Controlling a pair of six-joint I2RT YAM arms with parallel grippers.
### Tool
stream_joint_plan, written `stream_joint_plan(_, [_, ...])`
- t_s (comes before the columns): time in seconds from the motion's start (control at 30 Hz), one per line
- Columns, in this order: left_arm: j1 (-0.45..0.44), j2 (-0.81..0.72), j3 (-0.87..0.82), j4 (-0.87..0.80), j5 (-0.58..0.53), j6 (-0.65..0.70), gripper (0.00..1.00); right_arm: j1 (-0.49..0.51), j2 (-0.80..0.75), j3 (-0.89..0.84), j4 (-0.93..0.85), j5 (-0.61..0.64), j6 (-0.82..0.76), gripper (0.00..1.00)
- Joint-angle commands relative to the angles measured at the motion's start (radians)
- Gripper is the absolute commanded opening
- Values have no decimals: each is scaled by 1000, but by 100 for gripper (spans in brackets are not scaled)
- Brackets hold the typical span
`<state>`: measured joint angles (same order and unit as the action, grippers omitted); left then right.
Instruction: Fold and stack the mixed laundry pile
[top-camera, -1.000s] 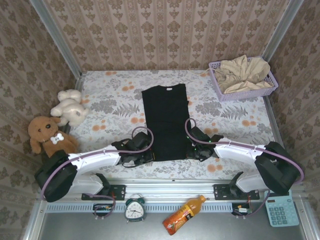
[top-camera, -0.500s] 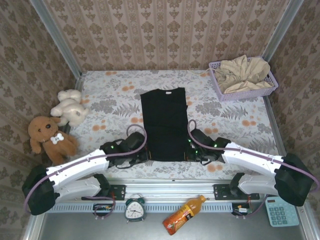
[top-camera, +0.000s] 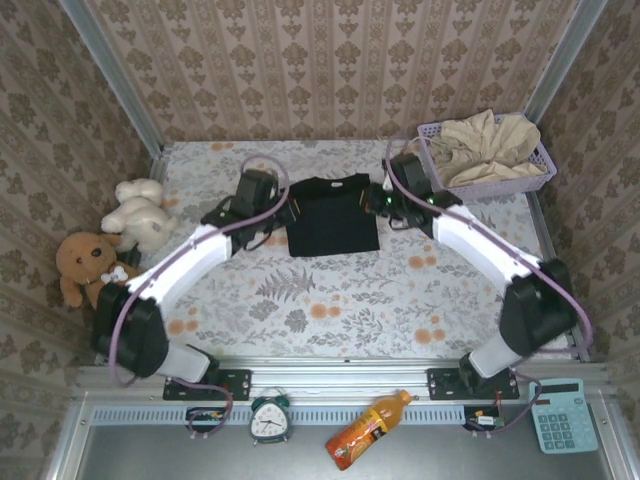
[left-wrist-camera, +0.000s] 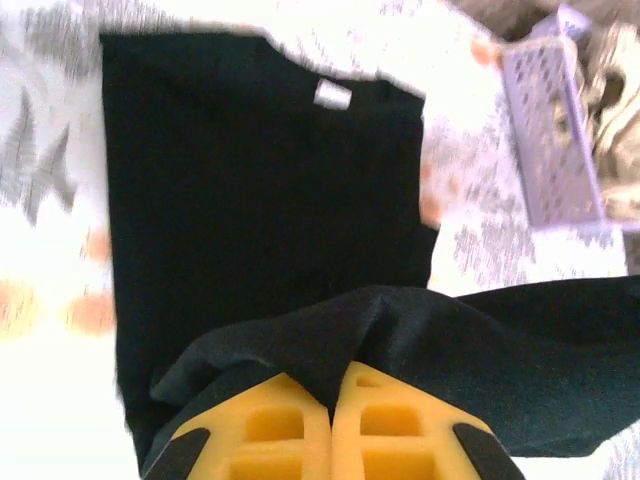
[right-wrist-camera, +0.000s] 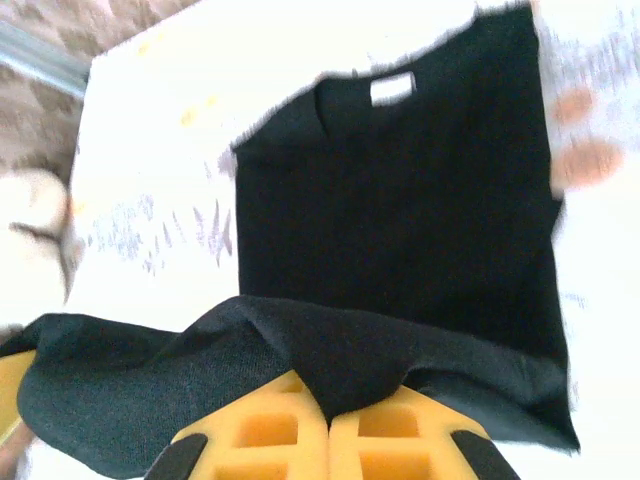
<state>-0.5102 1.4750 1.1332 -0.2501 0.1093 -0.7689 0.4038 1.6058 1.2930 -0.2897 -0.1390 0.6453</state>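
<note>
Black T-shirt (top-camera: 333, 214) folded in half, white neck label.

I can read nothing here: the white tag (left-wrist-camera: 333, 95) at the collar of the black T-shirt (top-camera: 333, 215) is a blank blur, and the clock (top-camera: 269, 421), orange bottle (top-camera: 365, 430) and calculator (top-camera: 563, 418) markings are too small.

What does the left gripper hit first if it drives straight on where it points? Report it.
The flat layer of the black T-shirt: the left gripper, shut on the folded-over hem, points across it toward the collar. Depth is unclear; it may skim above before touching.
</note>
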Motion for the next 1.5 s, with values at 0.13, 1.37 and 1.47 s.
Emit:
stream_joint_plan(0.13, [196,450,456,7,126,91,84,-128,549,630,26,-140,-66,99])
stream_joint_plan(1.37, [67,524,55,207,208,239,0,-10,320,-155,282,52,163,9])
stream_joint_plan(1.47, [12,500,-18,231,244,173,0,-33,373,-102,275,51,180,17])
